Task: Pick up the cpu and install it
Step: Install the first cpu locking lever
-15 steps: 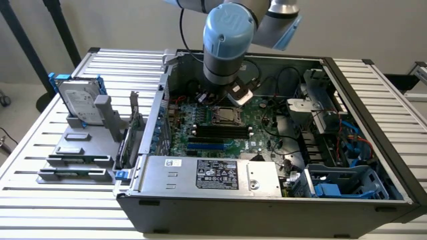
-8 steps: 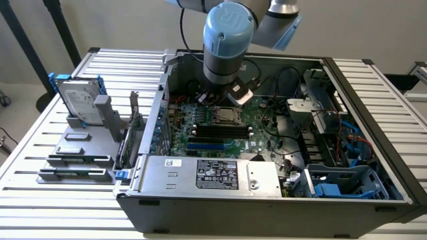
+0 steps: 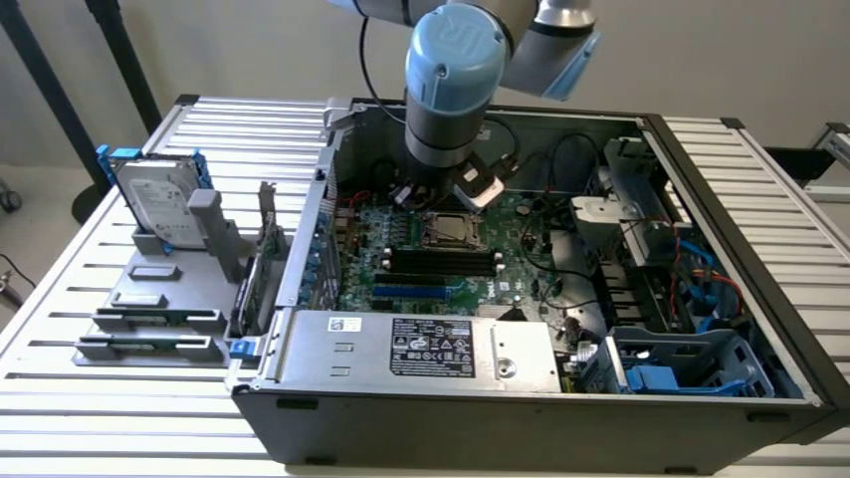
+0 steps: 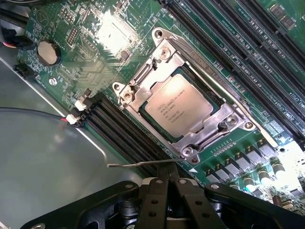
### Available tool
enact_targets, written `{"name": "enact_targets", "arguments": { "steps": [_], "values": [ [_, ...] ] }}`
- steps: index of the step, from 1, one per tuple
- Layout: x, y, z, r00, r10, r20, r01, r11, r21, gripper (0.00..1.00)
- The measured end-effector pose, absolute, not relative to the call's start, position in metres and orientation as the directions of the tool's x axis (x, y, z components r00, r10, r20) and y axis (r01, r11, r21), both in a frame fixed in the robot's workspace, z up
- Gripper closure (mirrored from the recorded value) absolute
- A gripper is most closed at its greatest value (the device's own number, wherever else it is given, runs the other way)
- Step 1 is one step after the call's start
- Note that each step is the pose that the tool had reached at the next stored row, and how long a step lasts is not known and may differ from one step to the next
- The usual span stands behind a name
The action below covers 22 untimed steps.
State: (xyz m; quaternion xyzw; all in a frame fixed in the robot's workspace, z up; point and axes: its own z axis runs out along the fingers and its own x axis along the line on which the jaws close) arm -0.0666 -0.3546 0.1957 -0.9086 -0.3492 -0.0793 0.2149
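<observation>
The cpu, a small flat square chip with a shiny silver-grey metal top, sits seated in its steel socket frame on the green motherboard. Placement looks done. The black jaws stand closed, holding nothing, just beside the thin latch lever. Memory slots crowd the socket closely.

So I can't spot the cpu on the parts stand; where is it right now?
The cpu sits in the motherboard socket inside the open computer case, framed by the metal retention bracket, beside the black memory slots, just under the arm in the exterior view.
</observation>
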Motion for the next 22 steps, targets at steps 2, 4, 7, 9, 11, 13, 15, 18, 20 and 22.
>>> {"name": "enact_targets", "arguments": {
  "steps": [2,4,7,9,11,13,15,18,20,22],
  "values": [
    [-0.0665,-0.3544,0.1955,0.743,0.602,0.292,0.669,-0.664,-0.333,0.89],
    [-0.0659,-0.3544,0.1955,0.743,0.602,0.291,0.669,-0.665,-0.332,0.89],
    [-0.0652,-0.3544,0.1955,0.743,0.603,0.289,0.669,-0.666,-0.33,0.89],
    [-0.0646,-0.3544,0.1955,0.743,0.604,0.287,0.669,-0.667,-0.328,0.89],
    [-0.0638,-0.3544,0.1959,0.743,0.605,0.286,0.669,-0.668,-0.326,0.89],
    [-0.063,-0.3544,0.1963,0.743,0.605,0.284,0.669,-0.669,-0.325,0.89],
    [-0.0621,-0.3544,0.1968,0.743,0.606,0.282,0.669,-0.67,-0.323,0.89],
    [-0.0607,-0.3544,0.1971,0.744,0.607,0.28,0.669,-0.671,-0.321,0.89],
    [-0.0599,-0.3543,0.1971,0.744,0.608,0.278,0.668,-0.672,-0.319,0.89],
    [-0.0594,-0.3542,0.1972,0.744,0.609,0.276,0.668,-0.672,-0.318,0.89]
  ]
}}
